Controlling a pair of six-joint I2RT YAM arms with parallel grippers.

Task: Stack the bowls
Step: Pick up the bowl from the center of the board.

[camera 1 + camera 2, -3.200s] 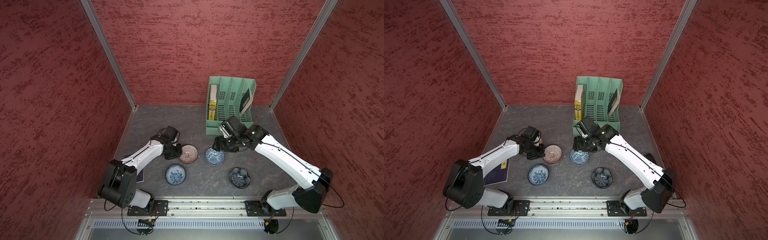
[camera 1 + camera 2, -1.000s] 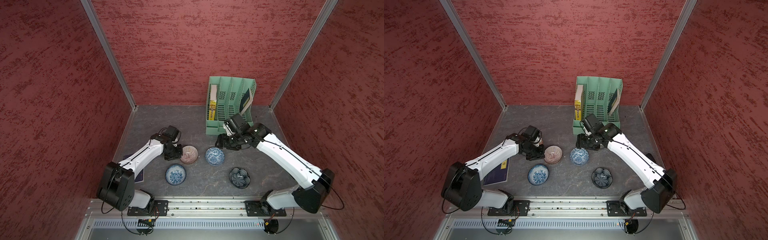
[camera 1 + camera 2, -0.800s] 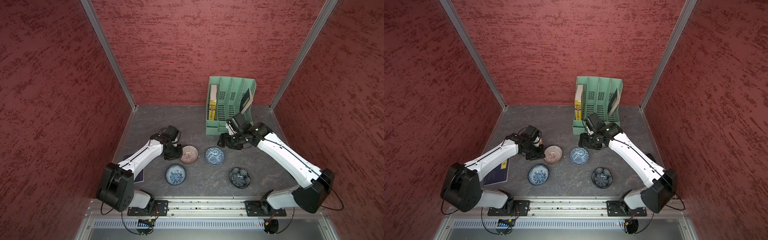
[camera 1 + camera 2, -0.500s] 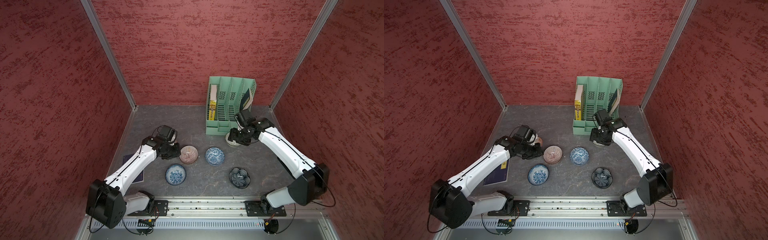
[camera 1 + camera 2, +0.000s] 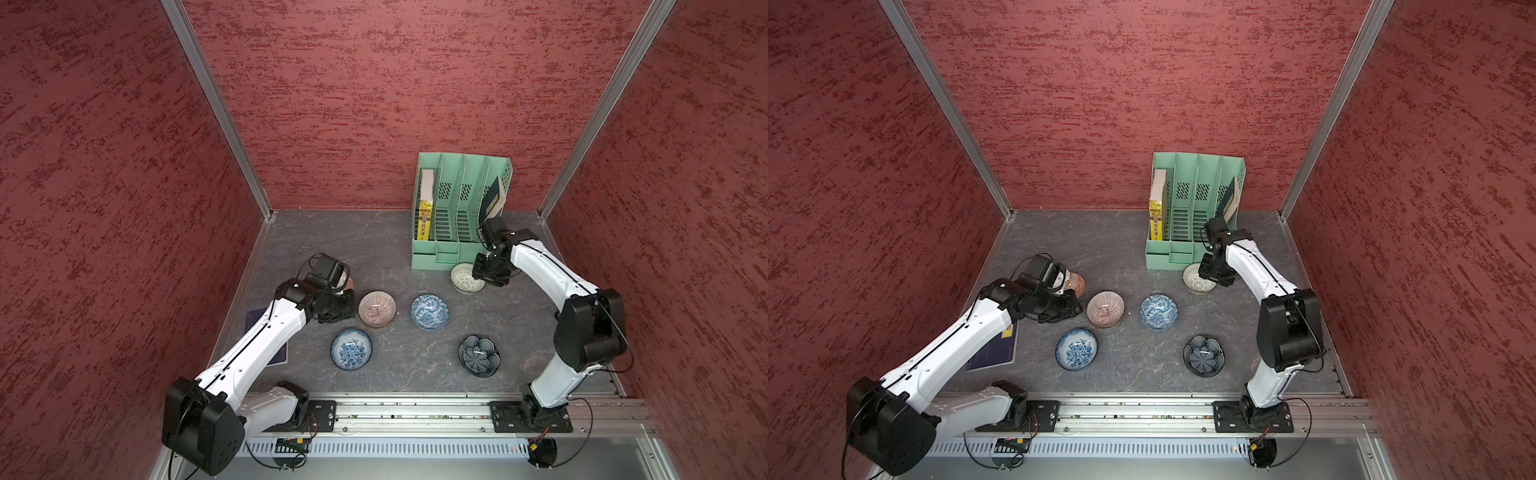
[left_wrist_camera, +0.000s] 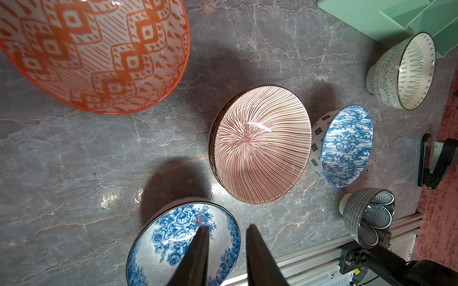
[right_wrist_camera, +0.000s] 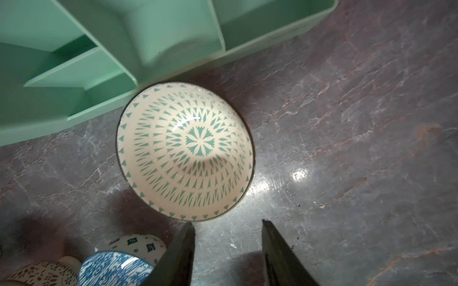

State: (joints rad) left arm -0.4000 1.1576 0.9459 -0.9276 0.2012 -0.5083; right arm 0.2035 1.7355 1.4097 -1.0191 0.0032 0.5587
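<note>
Plainly little was stacked. Farthest from the mint-green plastic file rack (image 5: 457, 216), the blue-white floral ceramic bowl (image 6: 173, 230) sat rim up, ready to nest, close by the left end effector (image 6: 226, 226), whose jaws stood narrowly parted and empty. Just beside the rack's front, the cream ceramic bowl with green darts (image 7: 186, 151) lay ahead of the right end effector (image 7: 226, 221), parted wider, holding nothing, apparently placed to take its rim.

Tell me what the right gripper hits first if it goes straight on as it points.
Probably the near rim of the cream bowl, just ahead of the right gripper with its jaws open; depth is unclear, so the table might come first.
</note>
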